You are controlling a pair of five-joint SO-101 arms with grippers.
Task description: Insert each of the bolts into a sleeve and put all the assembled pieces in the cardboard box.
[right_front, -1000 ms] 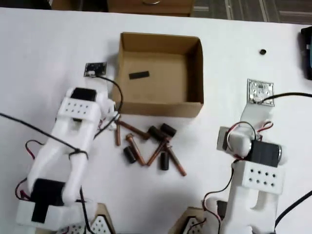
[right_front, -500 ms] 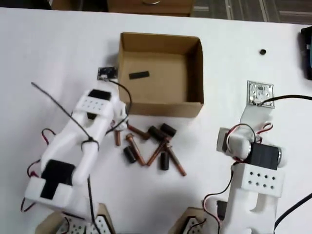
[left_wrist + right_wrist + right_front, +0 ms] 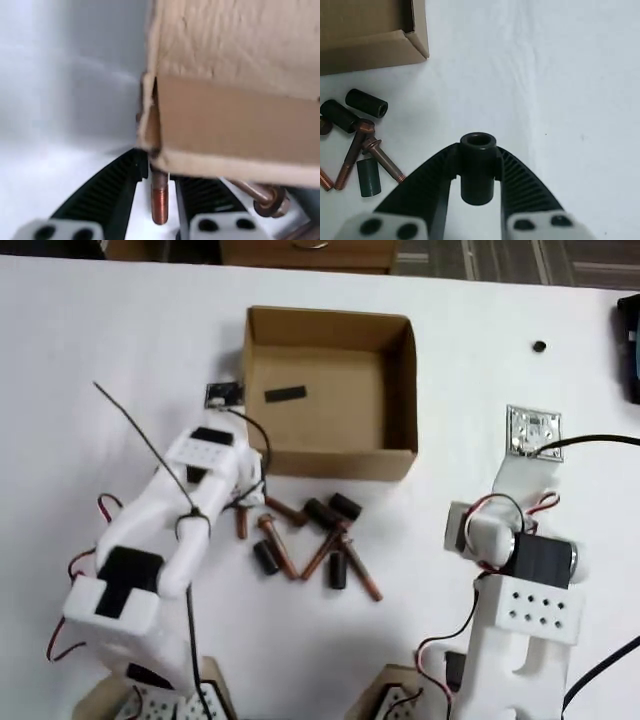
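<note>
Table (image 3: 120, 340): white, smooth. Cardboard box (image 3: 330, 462): brown, corrugated, open-topped, at 12 o'clock of the parts pile; no assembled piece seen inside. Left gripper (image 3: 159, 172): ribbed black fingers narrowly spread astride one bolt (image 3: 160, 202), copper-toned, threaded, lying off the box's 7 o'clock corner. Right gripper (image 3: 478, 155): fingers pinching a sleeve (image 3: 478, 182), black, matte, cylindrical, open bore showing, at 4 o'clock of the box. Step judged: first bolt pickup; next, closing, lifting, aligning thread with that bore. Loose sleeves (image 3: 345, 506) and loose bolts (image 3: 278, 545): jumbled at 6 o'clock.
</note>
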